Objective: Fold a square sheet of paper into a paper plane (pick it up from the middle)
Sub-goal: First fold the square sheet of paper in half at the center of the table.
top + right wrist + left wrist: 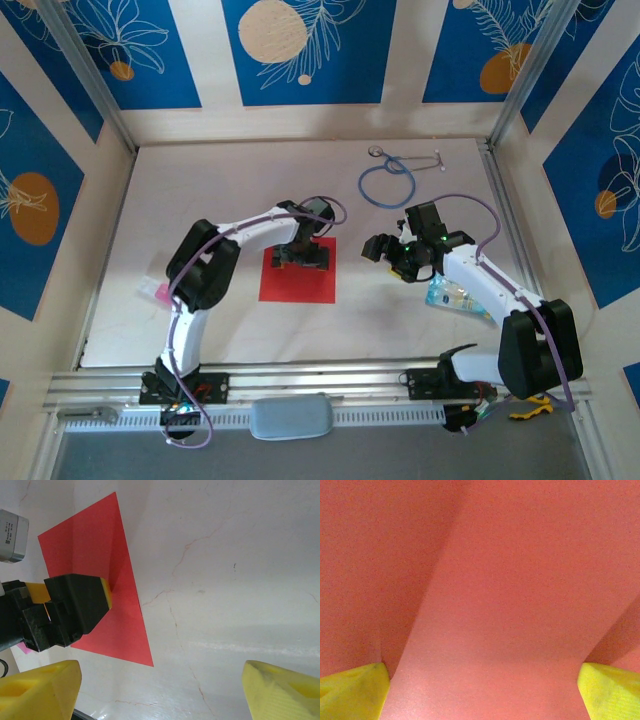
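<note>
The square sheet of paper (298, 285) is bright red and lies flat on the white table, with no fold that I can see. My left gripper (303, 255) is right down over the sheet's far half, open. In the left wrist view its yellow fingertips (352, 692) stand wide apart with bare red paper (510, 580) between them. I cannot tell whether they touch it. My right gripper (378, 248) hovers to the right of the sheet, open and holding nothing. The right wrist view shows the sheet (95, 545), the left gripper (75, 610) on it and my own right gripper (160, 690). The paper plane is out of view.
A blue stethoscope (388, 180) lies at the back right of the table (200, 180). A clear plastic packet (450, 297) sits under the right arm. A small pink item (155, 292) lies by the left arm. Walls close in on the left, right and back.
</note>
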{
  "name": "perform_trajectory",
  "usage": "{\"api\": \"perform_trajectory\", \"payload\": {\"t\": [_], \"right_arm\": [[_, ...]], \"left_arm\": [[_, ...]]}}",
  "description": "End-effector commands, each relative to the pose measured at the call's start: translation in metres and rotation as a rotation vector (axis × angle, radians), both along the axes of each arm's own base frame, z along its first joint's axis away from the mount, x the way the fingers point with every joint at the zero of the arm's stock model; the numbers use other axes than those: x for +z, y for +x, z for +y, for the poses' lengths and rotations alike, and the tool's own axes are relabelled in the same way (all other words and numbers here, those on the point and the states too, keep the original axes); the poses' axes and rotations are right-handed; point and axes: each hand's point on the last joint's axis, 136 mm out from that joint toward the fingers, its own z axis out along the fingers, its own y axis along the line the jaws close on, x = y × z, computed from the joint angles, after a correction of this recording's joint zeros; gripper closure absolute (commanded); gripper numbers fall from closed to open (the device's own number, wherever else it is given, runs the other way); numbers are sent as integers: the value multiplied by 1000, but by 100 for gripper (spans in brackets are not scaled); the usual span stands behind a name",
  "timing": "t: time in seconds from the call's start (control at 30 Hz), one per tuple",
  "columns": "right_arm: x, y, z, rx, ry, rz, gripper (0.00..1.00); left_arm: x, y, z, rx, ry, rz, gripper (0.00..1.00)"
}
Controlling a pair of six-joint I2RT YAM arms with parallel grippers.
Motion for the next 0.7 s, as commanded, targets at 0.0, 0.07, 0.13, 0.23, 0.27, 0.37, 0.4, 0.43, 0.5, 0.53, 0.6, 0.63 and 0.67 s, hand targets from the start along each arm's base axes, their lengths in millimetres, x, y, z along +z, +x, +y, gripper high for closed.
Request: {"api": "perform_trajectory", "payload": {"t": [0.0, 0.07, 0.13, 0.23, 0.27, 0.37, 0.4, 0.43, 0.5, 0.53, 0.6, 0.63, 0.67], "right_arm": [[4, -6, -1, 0, -1, 7, 16], [4, -6, -1, -3, 0, 8, 16], [5, -6, -1, -2, 2, 7, 16], [5, -5, -1, -3, 2, 5, 16], [5, -5, 0, -2, 3, 6, 16], [6, -5, 0, 0, 3, 4, 16], [7, -5, 0, -1, 4, 3, 16], [6, -5, 0, -1, 4, 5, 16], [7, -4, 1, -2, 5, 3, 16], [6, -5, 1, -1, 5, 6, 16], [6, -5, 1, -2, 6, 5, 16], [6, -5, 1, -3, 6, 7, 16], [6, -5, 1, -3, 6, 6, 16]], "left_arm": [[-35, -22, 18, 27, 63, 99, 4], [-37, -23, 20, 27, 73, 100, 5], [-38, -24, 21, 26, 78, 104, 5], [-40, -25, 20, 26, 75, 107, 7], [-40, -25, 20, 26, 73, 108, 8], [-40, -24, 19, 23, 73, 106, 9], [-39, -25, 19, 22, 70, 107, 9], [-38, -24, 18, 20, 68, 104, 9], [-36, -23, 17, 19, 63, 99, 11], [-34, -22, 16, 18, 58, 92, 12], [-31, -20, 14, 14, 43, 83, 16], [-29, -19, 12, 13, 33, 78, 18], [-27, -18, 10, 12, 23, 69, 19]]}}
